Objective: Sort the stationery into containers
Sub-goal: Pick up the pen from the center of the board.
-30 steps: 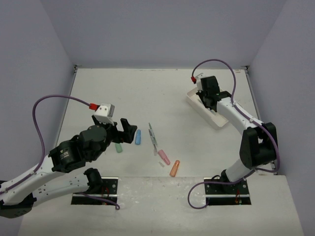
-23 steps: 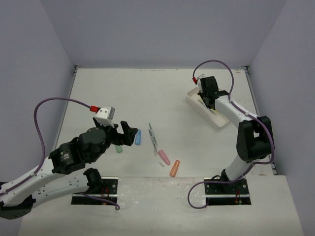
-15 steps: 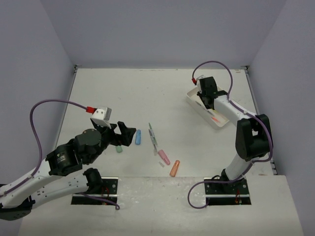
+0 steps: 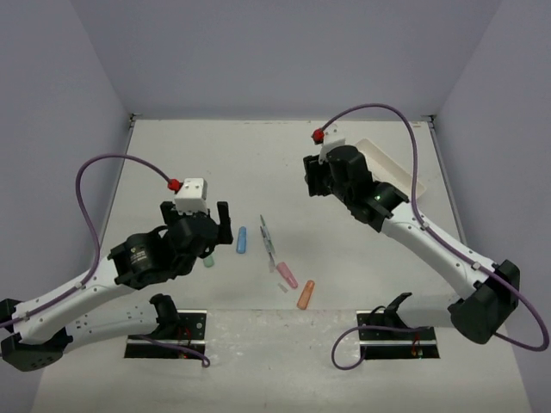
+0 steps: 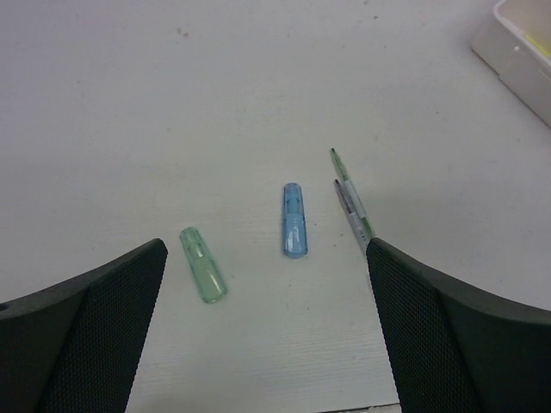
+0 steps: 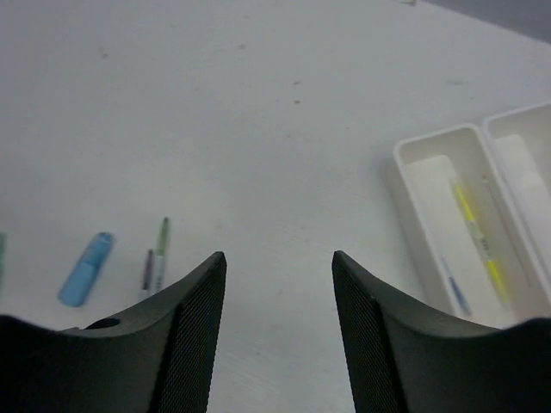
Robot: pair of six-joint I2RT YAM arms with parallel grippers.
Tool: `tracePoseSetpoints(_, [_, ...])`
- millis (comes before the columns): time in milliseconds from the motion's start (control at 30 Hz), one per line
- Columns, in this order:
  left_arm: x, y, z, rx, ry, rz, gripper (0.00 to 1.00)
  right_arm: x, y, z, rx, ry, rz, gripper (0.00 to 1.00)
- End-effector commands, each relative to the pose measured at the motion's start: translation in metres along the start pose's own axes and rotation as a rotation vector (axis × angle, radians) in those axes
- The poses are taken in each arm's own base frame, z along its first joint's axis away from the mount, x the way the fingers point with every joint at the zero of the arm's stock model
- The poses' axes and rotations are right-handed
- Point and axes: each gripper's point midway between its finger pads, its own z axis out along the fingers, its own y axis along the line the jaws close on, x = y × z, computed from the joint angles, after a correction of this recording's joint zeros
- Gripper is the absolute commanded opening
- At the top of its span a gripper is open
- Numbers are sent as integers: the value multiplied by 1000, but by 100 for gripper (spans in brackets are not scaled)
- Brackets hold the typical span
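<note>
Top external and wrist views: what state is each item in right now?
left end effector, open, empty.
right end effector, open, empty.
white tray, yellow pen lying in one compartment.
green cap, loose on the table.
blue cap, loose on the table.
two thin pens, side by side on the table.
pink piece, loose on the table.
orange piece, loose on the table.

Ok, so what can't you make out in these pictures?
Top external: the right arm covers most of the tray, contents hidden.
Right wrist: one tray compartment runs off the frame edge.
Left wrist: pink piece and orange piece not in view.
Top external: clear bit too small to identify.
</note>
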Motion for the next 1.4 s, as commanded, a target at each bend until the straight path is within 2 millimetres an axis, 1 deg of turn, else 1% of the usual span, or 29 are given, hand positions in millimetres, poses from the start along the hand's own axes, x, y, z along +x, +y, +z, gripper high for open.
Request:
tracePoseSetpoints(0, [-33, 21, -13, -98, -87, -76, 100, 40, 69, 20, -121, 127, 200, 54])
tracePoseSetpoints(67, [-42, 29, -20, -94, -121, -68, 100, 59, 96, 20, -138, 211, 211, 51])
tracePoseSetpoints(100, [-44, 32, -21, -97, -132, -67, 100, 59, 99, 19, -107, 219, 203, 50])
tracePoseSetpoints(133, [-43, 34, -21, -99, -140, -66, 100, 69, 105, 18, -88, 245, 174, 50])
tracePoseSetpoints(200, [-37, 34, -19, -91, -134, -73, 100, 90, 119, 14, -85, 294, 131, 50])
tracePoseSetpoints(267, [-24, 29, -12, -95, -106, -101, 100, 105, 135, 10, -120, 329, 125, 50])
tracePoseSetpoints(300, [-18, 25, -8, -94, -89, -107, 100, 114, 135, 9, -115, 346, 127, 49])
tracePoseSetpoints(367, [2, 15, 9, -123, -38, -84, 100, 124, 128, 5, -95, 346, 164, 49])
tracePoseSetpoints(400, [11, 12, 17, -140, -18, -69, 100, 126, 123, 1, -84, 337, 176, 50])
tracePoseSetpoints(433, [23, 12, 31, -171, 25, -54, 100, 125, 119, -2, -74, 322, 189, 50])
tracePoseSetpoints(467, [39, 14, 48, -211, 82, -41, 100, 123, 115, -5, -66, 306, 203, 50])
tracePoseSetpoints(500, [49, 19, 60, -239, 124, -55, 100, 121, 113, -9, -70, 294, 210, 50])
tracePoseSetpoints(567, [62, 30, 77, -279, 174, -105, 100, 118, 108, -18, -79, 276, 218, 50])
tracePoseSetpoints(600, [67, 40, 86, -305, 188, -148, 100, 118, 102, -24, -73, 264, 217, 50])
tracePoseSetpoints(667, [70, 47, 93, -305, 191, -193, 100, 112, 93, -35, -66, 239, 213, 51])
tracePoseSetpoints(700, [70, 48, 94, -304, 186, -199, 100, 109, 87, -39, -59, 221, 217, 51])
tracePoseSetpoints(767, [69, 49, 93, -305, 180, -208, 100, 113, 79, -45, -44, 213, 211, 52])
tracePoseSetpoints(800, [68, 49, 93, -306, 179, -208, 100, 107, 76, -50, -50, 190, 223, 55])
tracePoseSetpoints(833, [70, 52, 92, -317, 184, -206, 100, 106, 72, -56, -56, 174, 236, 56])
tracePoseSetpoints(900, [73, 53, 93, -322, 187, -204, 100, 111, 71, -57, -70, 160, 244, 68])
tracePoseSetpoints(967, [76, 54, 92, -330, 198, -210, 100, 112, 71, -58, -86, 144, 256, 77])
tracePoseSetpoints(1000, [76, 55, 91, -332, 204, -215, 100, 112, 72, -58, -97, 141, 258, 80])
tracePoseSetpoints(1067, [74, 55, 86, -323, 206, -222, 100, 115, 79, -57, -130, 156, 244, 78])
tracePoseSetpoints(1100, [67, 55, 81, -311, 186, -239, 100, 117, 82, -54, -137, 170, 237, 75])
tracePoseSetpoints(1167, [57, 55, 74, -290, 158, -255, 100, 129, 89, -44, -129, 229, 214, 68])
tracePoseSetpoints(1200, [51, 54, 70, -274, 145, -256, 100, 128, 93, -40, -130, 244, 216, 64])
tracePoseSetpoints(1233, [42, 53, 65, -247, 130, -251, 100, 125, 99, -36, -131, 256, 217, 59])
tracePoseSetpoints(1367, [26, 44, 52, -158, 114, -212, 100, 136, 121, -9, -148, 338, 176, 39])
